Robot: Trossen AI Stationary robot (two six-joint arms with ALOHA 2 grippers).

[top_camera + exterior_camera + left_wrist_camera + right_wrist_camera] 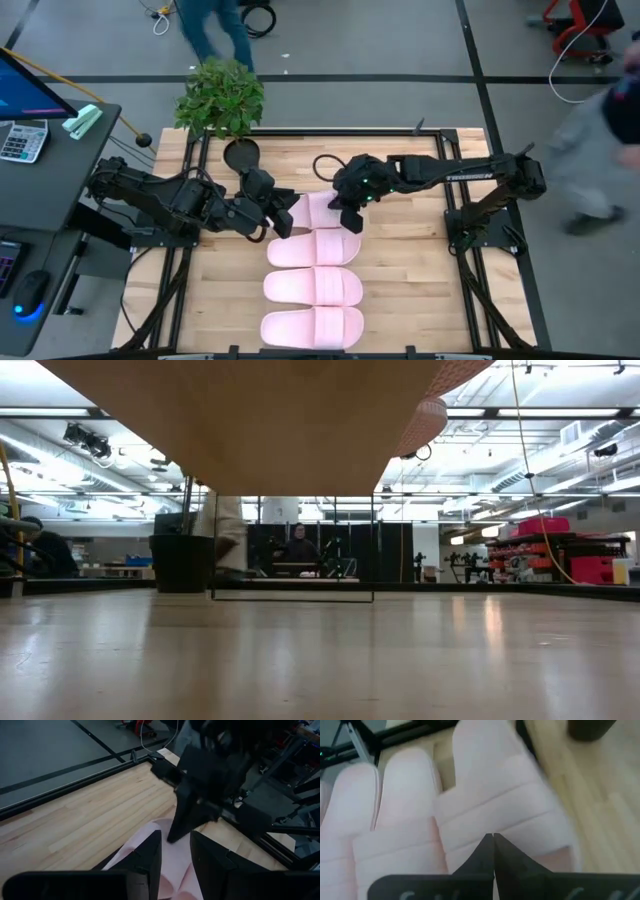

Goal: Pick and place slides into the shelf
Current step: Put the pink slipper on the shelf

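four pale pink slides (pixel 312 272) lie side by side in a column on the wooden shelf (pixel 400 290), each lying crosswise; the three nearer ones sit neatly parallel and close together, while the farthest slide (pixel 318 208) lies between the two grippers, its strap end toward the left one. the left gripper (pixel 283 214) is above that slide's left end with its dark fingers (pixel 150 857) over the pink foam; they stand partly apart with the sandal showing beyond them, and the pads are not closed on the slide. the right gripper (pixel 350 215) hangs over the same slide's right end, its fingers pressed together into a point, holding nothing, the tip just above the strap in the right wrist view, where the next slide (pixel 395 815) shows alongside. in the left wrist view the right gripper's closed tip (pixel 175 832) points down at the pink foam just beyond the left fingers. beyond both grippers, past the far edge of the shelf, a potted plant (pixel 220 97) stands with a dark round object (pixel 241 155) just beside it. off to the left arm's outer side sits a dark desk (pixel 45 170) with a calculator (pixel 22 140). people (pixel 215 30) move on the grey floor beyond the table.
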